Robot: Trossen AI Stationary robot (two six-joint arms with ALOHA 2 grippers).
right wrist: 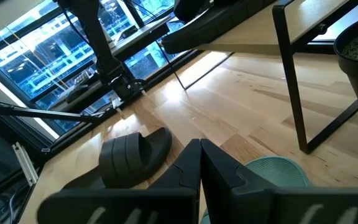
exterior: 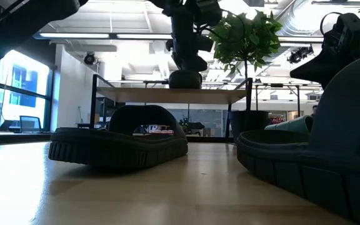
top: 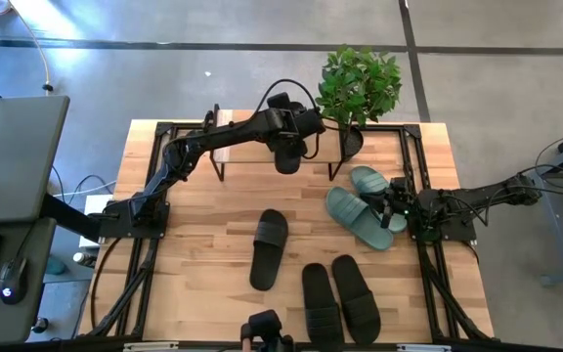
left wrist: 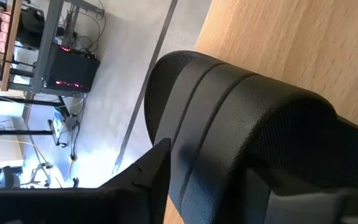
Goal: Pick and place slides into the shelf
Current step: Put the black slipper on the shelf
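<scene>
My left gripper (top: pixel 294 130) reaches over the shelf (top: pixel 247 152) at the table's far edge and is partly open around the strap of a black slide (top: pixel 286 156). In the low view that slide (exterior: pixel 185 79) sits on the shelf's plank top (exterior: pixel 136 95). My right gripper (top: pixel 394 207) is shut and hovers at the table's right side, just over the two sage-green slides (top: pixel 358 217), which lie flat. Three more black slides lie sole down on the table: one in the middle (top: pixel 270 249) and a pair near the front edge (top: pixel 340 298). My left gripper is at the black slide's strap, with one finger (left wrist: pixel 143 177) inside the foot opening and one outside. The fingers come from above, slanting down. The slide's underside (exterior: pixel 185 85) rests on the shelf's plank; the pads themselves are hidden by the slide.
A potted plant (top: pixel 357 88) stands at the shelf's right end, close to my left gripper. The shelf's black legs (right wrist: pixel 291 81) stand between the green slides and the plank. Black frame rails run along both table sides. Bare wood (top: pixel 203 235) lies left of the middle black slide.
</scene>
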